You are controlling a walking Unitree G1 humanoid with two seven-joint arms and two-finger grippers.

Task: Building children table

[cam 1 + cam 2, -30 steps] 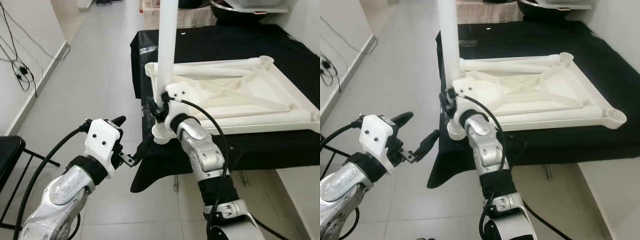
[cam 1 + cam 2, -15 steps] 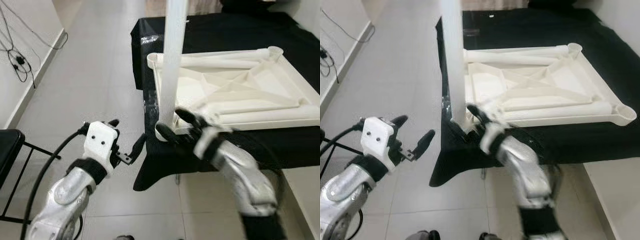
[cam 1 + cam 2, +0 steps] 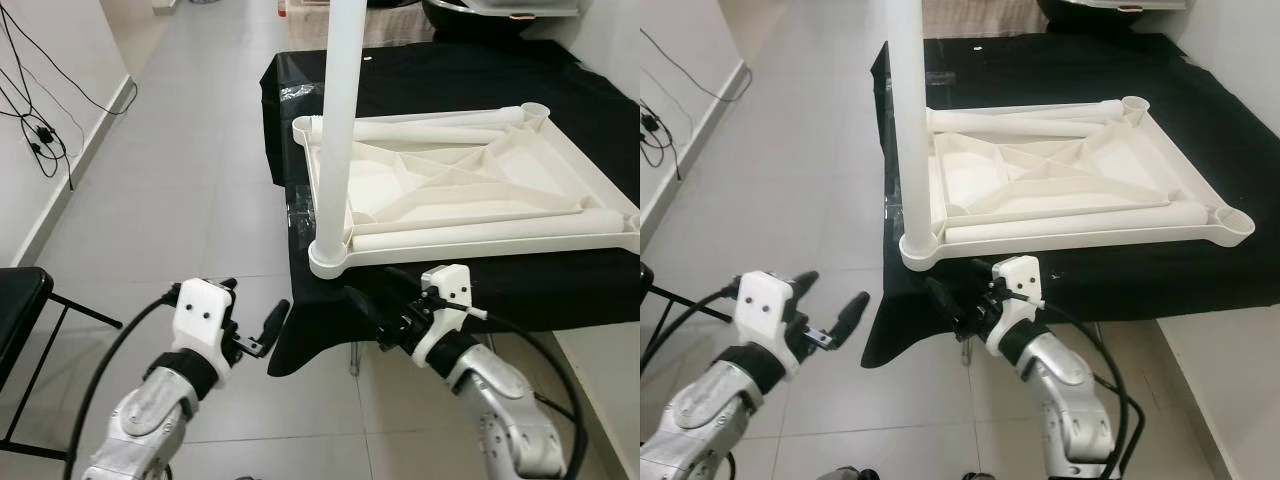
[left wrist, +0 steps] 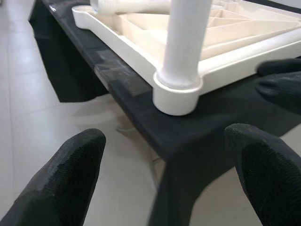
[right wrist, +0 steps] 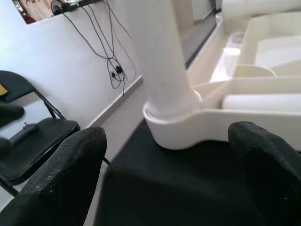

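Table top: the white plastic table top (image 3: 470, 195) lies upside down, ribbed underside up, on the black-draped worktop (image 3: 440, 80), reaching from its near-left edge toward the far right.
Fitted leg: one white leg (image 3: 335, 120) stands upright in the near-left corner socket (image 3: 330, 258), which rests just inside the worktop's near edge.
Loose legs: one leg (image 3: 480, 228) lies flat along the near side of the table top and another (image 3: 420, 130) along the far side; I cannot tell whether more lie with them.
Other sockets: the far-right socket (image 3: 535, 110) is empty; the far-left and near-right corners show no upright leg either.
Progress: by my reading, one leg is in and three are left, then the table must be turned upright. Whether the standing leg is pushed fully home cannot be told.
Right pincer: the right pincer (image 3: 378, 308) is low, just near of the fitted socket, fingers spread wide and holding nothing.
Left pincer: the left pincer (image 3: 255, 320) hangs over the tiled floor (image 3: 180, 180), left of the worktop corner, also wide and empty.
Around: a black folding chair (image 3: 20, 310) at the near left, cables (image 3: 35, 130) on the left wall.
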